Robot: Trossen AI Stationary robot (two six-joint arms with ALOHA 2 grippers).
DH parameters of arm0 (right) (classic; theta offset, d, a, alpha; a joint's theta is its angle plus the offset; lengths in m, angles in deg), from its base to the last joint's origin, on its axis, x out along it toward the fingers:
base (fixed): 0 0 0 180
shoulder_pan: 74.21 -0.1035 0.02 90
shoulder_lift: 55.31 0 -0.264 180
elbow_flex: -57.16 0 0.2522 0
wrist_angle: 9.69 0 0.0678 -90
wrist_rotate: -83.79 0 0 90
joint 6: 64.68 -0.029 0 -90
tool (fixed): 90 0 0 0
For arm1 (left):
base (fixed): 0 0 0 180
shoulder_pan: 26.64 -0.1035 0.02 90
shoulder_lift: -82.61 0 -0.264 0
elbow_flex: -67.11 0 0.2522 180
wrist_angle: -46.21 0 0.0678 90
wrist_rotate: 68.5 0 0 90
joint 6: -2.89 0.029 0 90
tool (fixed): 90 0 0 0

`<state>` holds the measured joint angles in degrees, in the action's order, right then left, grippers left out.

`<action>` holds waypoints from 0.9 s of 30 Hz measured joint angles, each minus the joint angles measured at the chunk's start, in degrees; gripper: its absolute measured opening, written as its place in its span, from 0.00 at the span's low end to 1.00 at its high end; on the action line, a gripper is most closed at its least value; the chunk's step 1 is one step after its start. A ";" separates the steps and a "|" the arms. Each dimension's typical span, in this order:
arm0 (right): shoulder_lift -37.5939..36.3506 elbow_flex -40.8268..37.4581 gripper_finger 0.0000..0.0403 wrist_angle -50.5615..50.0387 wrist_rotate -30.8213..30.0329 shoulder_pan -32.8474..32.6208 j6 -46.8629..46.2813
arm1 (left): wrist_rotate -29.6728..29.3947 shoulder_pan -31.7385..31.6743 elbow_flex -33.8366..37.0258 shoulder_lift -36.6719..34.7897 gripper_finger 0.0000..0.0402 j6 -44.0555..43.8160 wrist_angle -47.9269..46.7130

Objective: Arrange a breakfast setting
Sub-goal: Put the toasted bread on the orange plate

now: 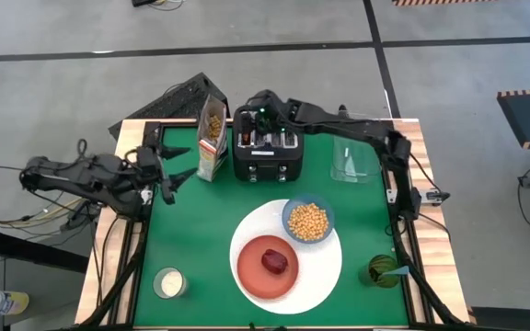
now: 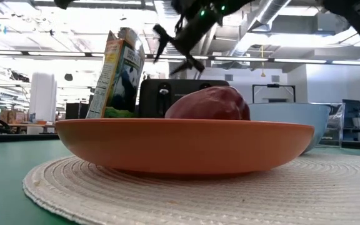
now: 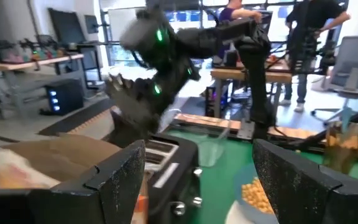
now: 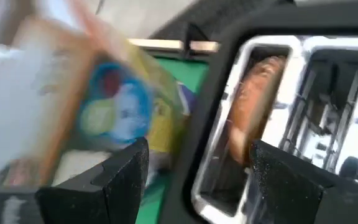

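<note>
Near edge of the tabletop (image 1: 164, 230): we see a small white cup (image 1: 169, 282) at the left corner and a dark green glass (image 1: 381, 271) at the right, both close to the rim. Between them sits the large white plate (image 1: 325, 267), with open green mat around it on the left side. On it lies the red-orange plate (image 1: 251, 276) carrying the dark red piece (image 1: 274, 261); the blue bowl (image 1: 290, 210) of yellow cereal (image 1: 308, 222) overlaps the white plate's far right edge. In the low view the white plate looks woven, like a mat.

Farther back: black toaster (image 1: 267, 156) in the middle, cereal box (image 1: 213, 138) just left of it, a clear container (image 1: 352, 158) to the right. We cannot read any writing on the box.

Left tool (image 1: 180, 180) hovers over the left side of the mat, near the box, fingers spread, nothing held, well apart from the plates. Right tool (image 4: 197, 162) hangs above the toaster, fingers spread and empty; a browned piece (image 4: 253, 112) sits in the slot just under it. People stand in the room beyond.
</note>
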<state>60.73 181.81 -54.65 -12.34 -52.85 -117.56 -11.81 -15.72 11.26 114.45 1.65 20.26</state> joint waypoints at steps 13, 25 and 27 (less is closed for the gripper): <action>3.59 0.02 0.74 5.16 1.93 4.02 -3.71 | -4.63 -0.01 -5.52 0.04 0.70 -4.66 -14.50; 5.17 0.06 0.74 4.20 0.22 4.18 -3.66 | -4.63 -0.02 -5.46 0.04 0.70 -4.87 -14.92; 5.20 0.06 0.74 3.50 0.20 4.20 -3.67 | -4.63 -0.02 -5.46 0.04 0.70 -4.85 -14.92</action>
<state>65.94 181.88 -51.15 -12.14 -48.65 -121.23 -16.44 -15.74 5.80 114.49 -3.20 5.34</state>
